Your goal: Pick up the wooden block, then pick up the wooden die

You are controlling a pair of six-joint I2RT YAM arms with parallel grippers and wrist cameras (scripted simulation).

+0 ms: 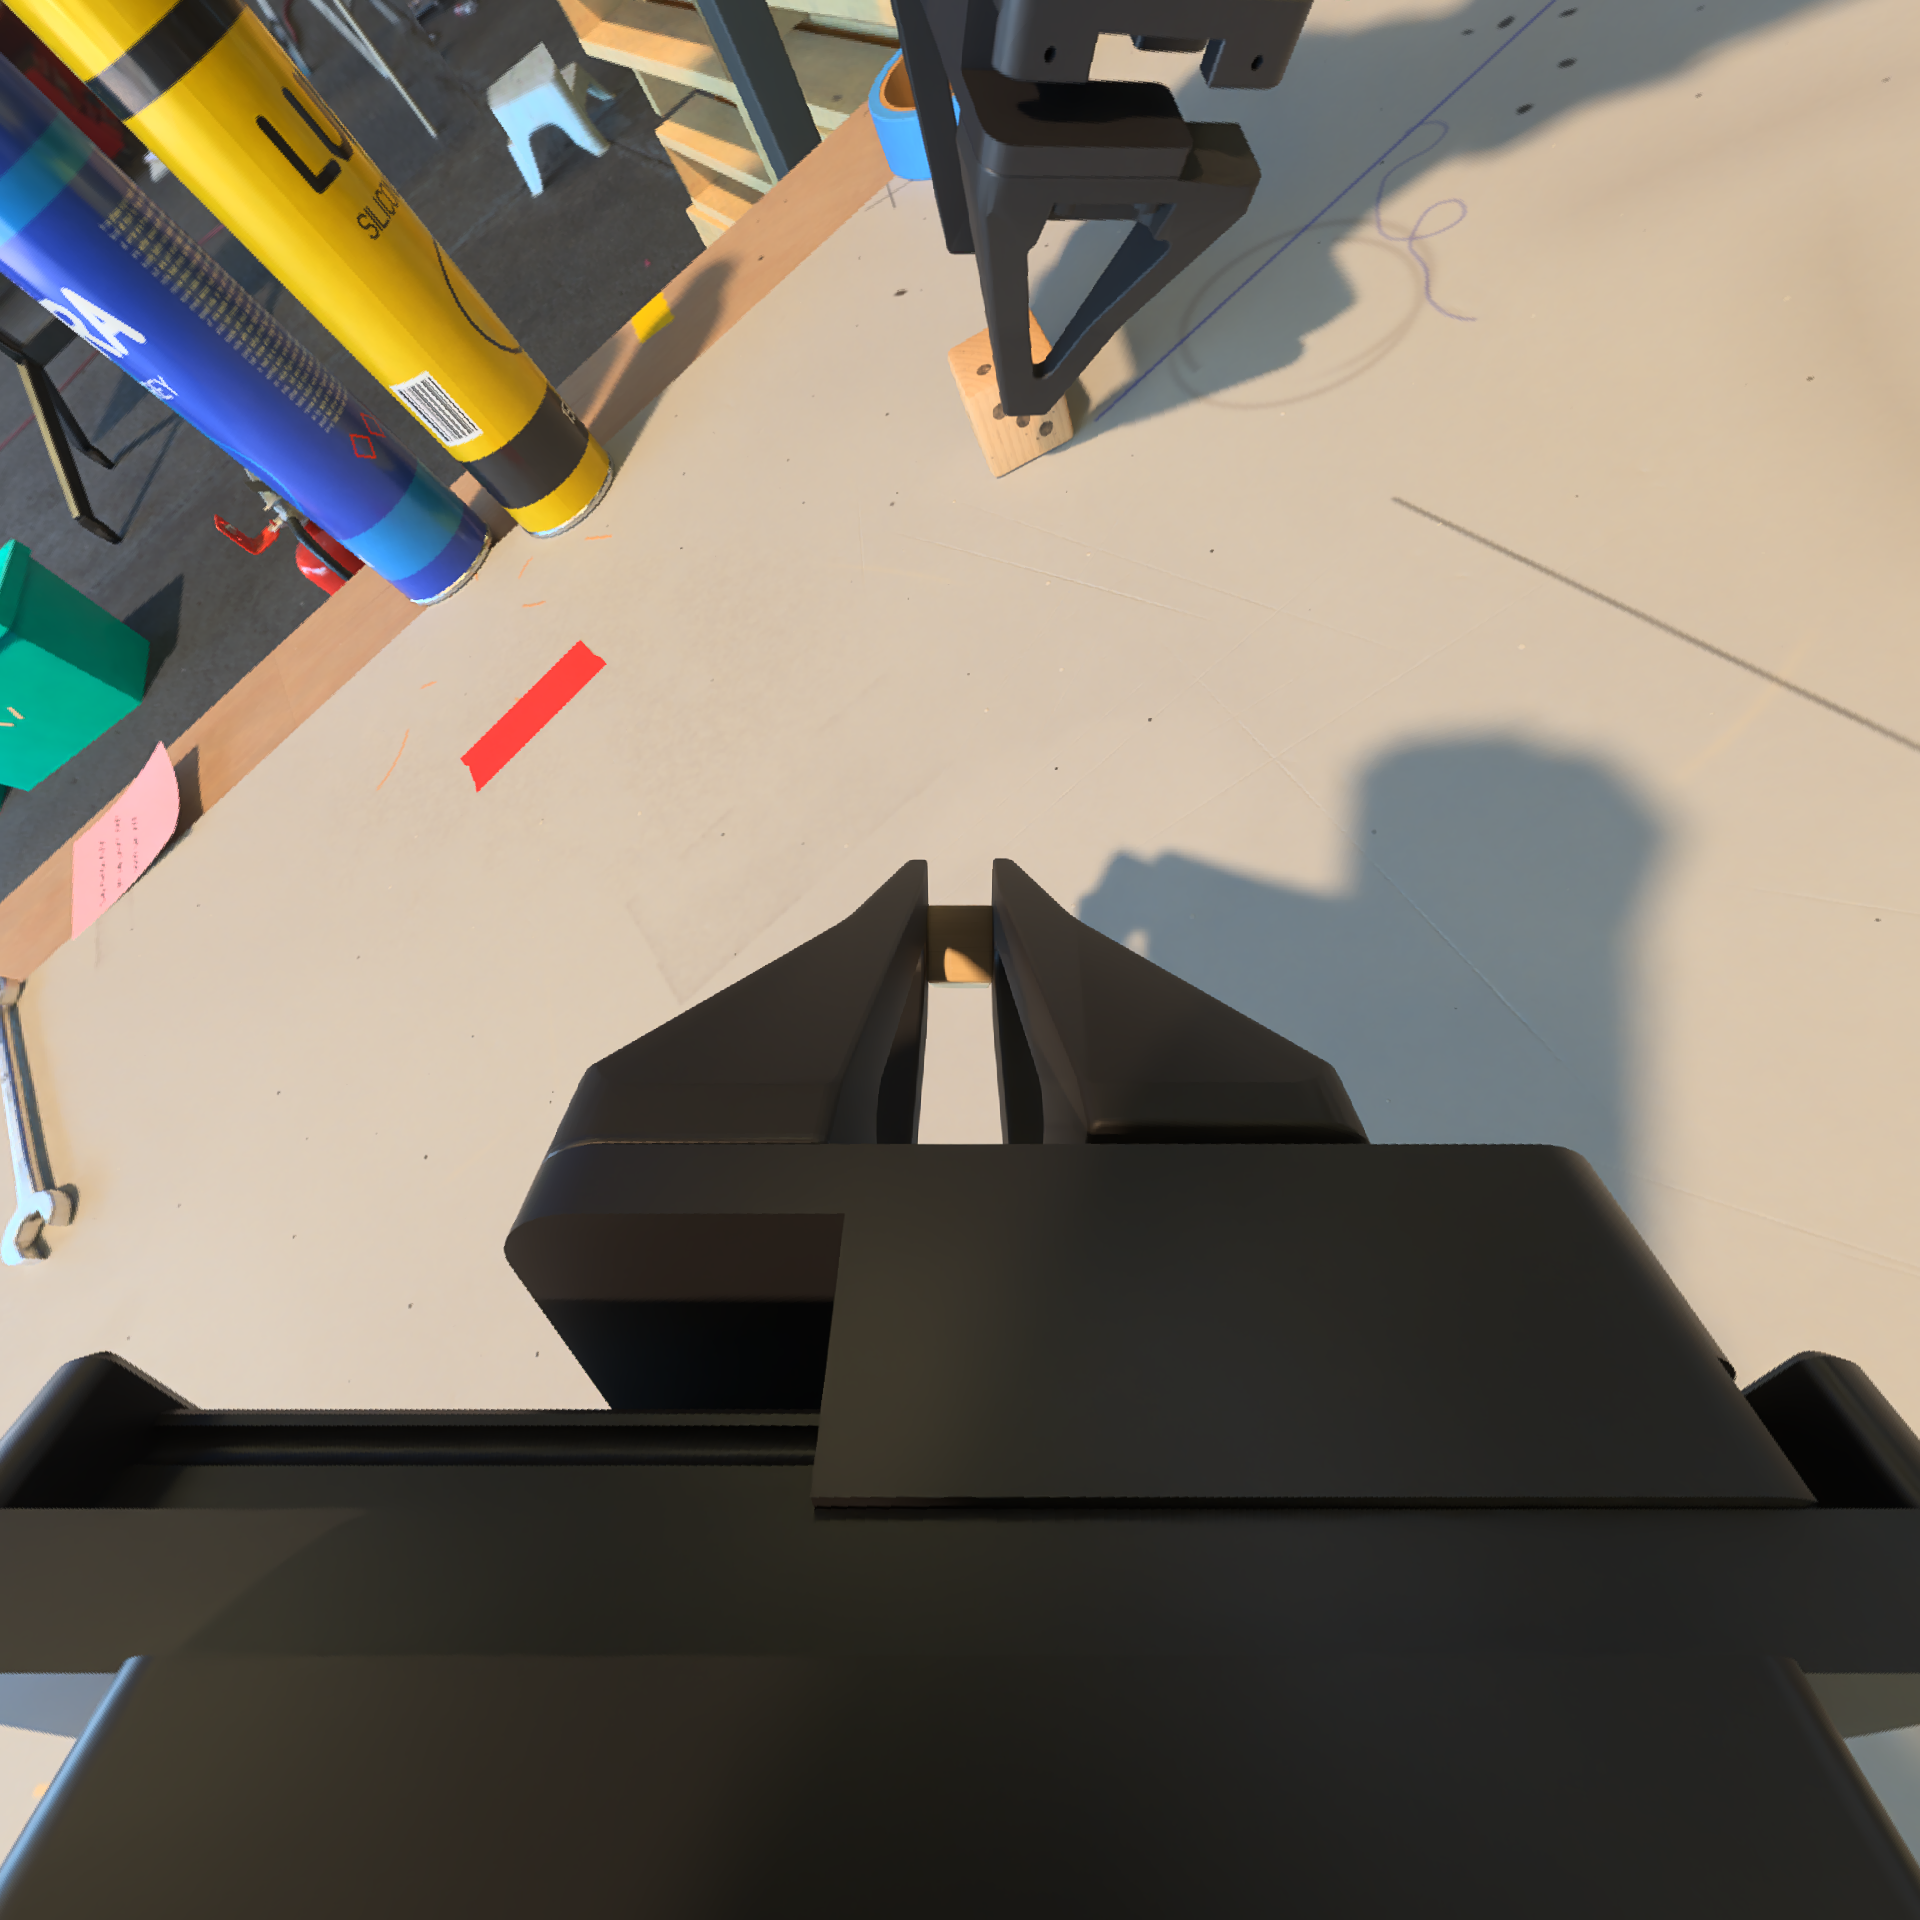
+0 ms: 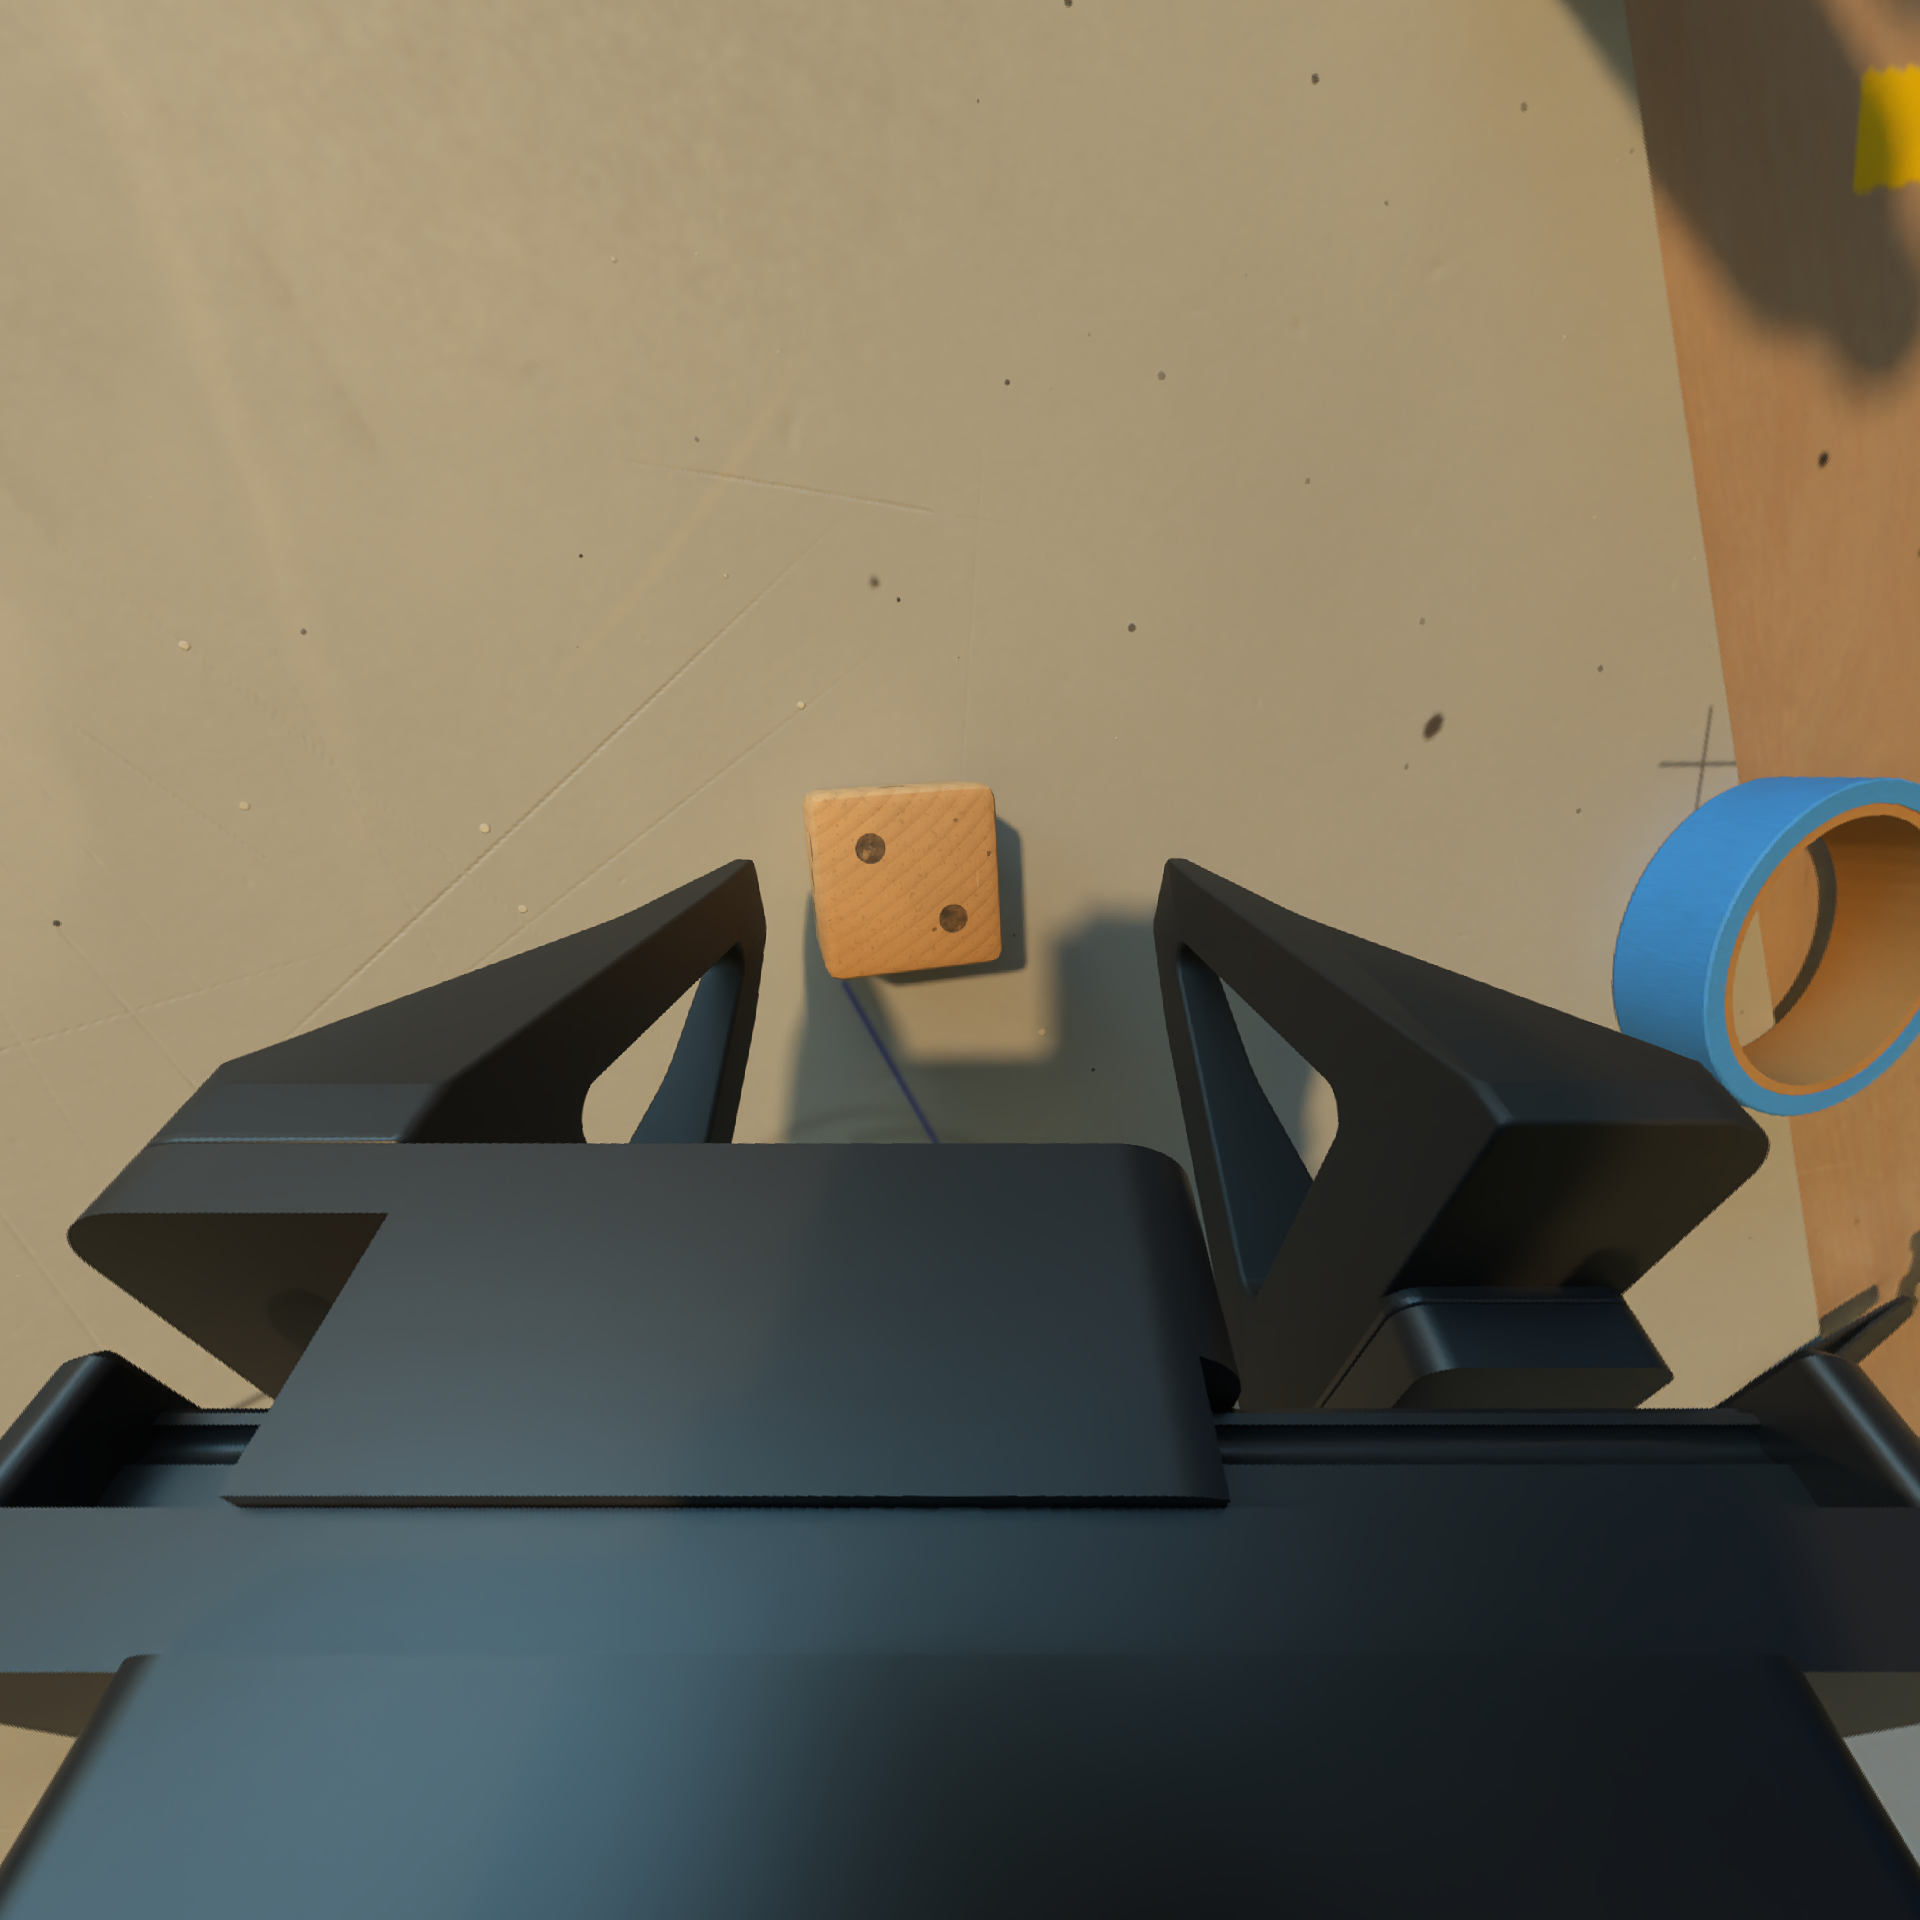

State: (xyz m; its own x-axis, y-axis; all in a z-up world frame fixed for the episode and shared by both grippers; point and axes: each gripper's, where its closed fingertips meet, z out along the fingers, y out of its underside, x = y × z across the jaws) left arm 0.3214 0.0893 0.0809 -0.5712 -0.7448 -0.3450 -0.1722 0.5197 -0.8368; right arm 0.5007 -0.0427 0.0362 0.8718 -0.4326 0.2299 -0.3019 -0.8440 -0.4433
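In the left wrist view my left gripper (image 1: 959, 871) is shut on the wooden block (image 1: 959, 943). Only a small tan part of the block shows between the fingers, held above the beige table (image 1: 1143, 644). The wooden die (image 1: 1016, 424) stands on the table farther ahead, with my right gripper (image 1: 1029, 387) down around it. In the right wrist view my right gripper (image 2: 958, 873) is open. The die (image 2: 902, 881) lies between its fingertips, nearer the left finger, its two-dot face up, touching neither.
A yellow tube (image 1: 343, 260) and a blue tube (image 1: 208, 332) lean at the table's left edge. Red tape (image 1: 532, 714), a pink note (image 1: 123, 840) and a wrench (image 1: 29, 1143) lie at the left. A blue tape roll (image 2: 1766, 945) sits right of the die.
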